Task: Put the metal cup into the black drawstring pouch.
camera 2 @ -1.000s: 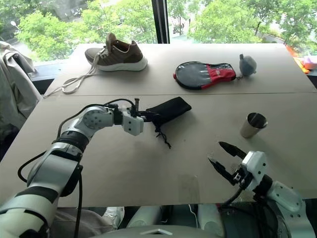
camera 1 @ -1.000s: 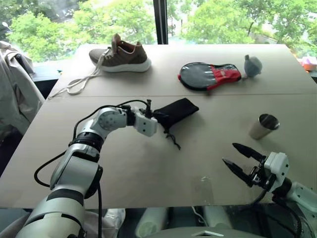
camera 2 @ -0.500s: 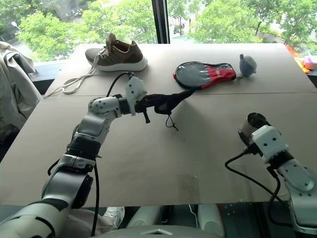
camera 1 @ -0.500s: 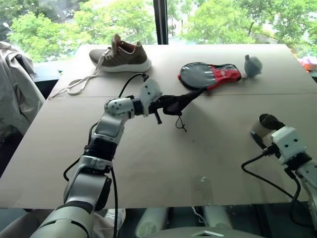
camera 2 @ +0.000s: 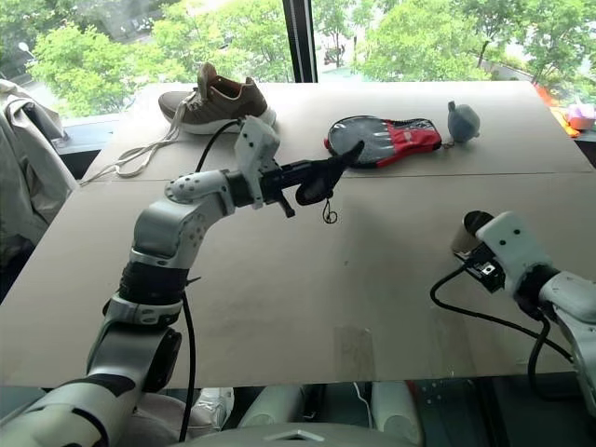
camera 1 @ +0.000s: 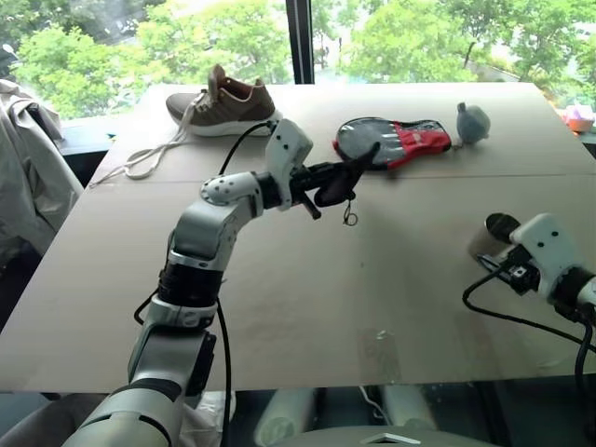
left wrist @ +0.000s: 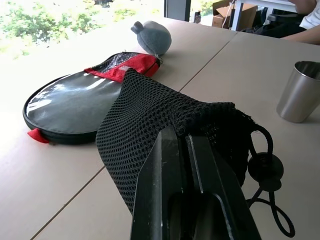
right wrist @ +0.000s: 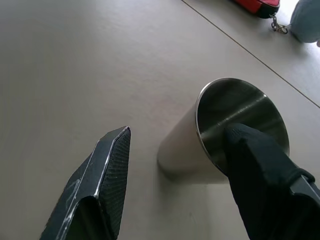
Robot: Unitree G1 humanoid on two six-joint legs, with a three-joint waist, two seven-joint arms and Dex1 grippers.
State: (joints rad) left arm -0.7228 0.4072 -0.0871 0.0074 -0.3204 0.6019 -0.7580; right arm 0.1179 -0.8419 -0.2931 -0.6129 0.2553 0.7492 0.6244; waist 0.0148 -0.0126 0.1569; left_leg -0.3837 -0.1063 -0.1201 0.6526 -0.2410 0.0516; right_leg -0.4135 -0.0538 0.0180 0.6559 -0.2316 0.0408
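Two sets of black fingers: left (left wrist: 187, 200) clamped on soft black mesh drawstring pouch (left wrist: 165, 115), frame centre; right (right wrist: 180, 170) apart, straddling shiny steel cup's wall, lower right.

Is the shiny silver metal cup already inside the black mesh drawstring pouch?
No. The metal cup stands on the table with one of the right gripper's open fingers in its mouth, apart from the pouch.
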